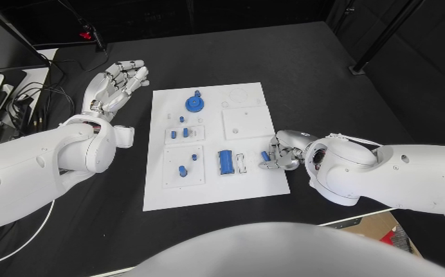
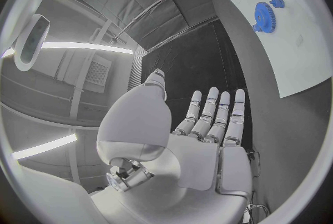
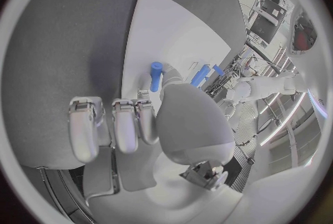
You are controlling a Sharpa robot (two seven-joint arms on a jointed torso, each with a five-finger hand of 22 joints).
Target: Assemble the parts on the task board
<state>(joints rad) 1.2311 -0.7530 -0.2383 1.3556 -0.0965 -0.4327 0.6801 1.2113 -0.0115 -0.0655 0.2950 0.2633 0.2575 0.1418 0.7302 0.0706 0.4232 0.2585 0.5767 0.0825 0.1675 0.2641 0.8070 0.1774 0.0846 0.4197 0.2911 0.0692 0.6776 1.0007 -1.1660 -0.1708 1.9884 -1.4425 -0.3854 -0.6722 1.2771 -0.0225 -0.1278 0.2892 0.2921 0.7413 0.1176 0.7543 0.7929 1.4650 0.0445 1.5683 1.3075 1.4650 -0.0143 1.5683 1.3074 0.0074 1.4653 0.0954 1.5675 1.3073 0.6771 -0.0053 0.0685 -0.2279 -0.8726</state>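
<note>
The right hand (image 1: 281,151) pinches a blue peg (image 3: 156,75) at the task board's (image 1: 249,190) right edge; the left hand (image 1: 116,85) (fingers spread, holding nothing) hovers above the desk (image 1: 306,65).

A black desk (image 1: 306,65) carries everything, with a tangle of dark cables (image 1: 33,97) at its far left corner, a cardboard box (image 1: 375,229) beside its near right edge.

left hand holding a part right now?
No, the left hand hovers open with fingers spread above the black table, beside the task board.
</note>
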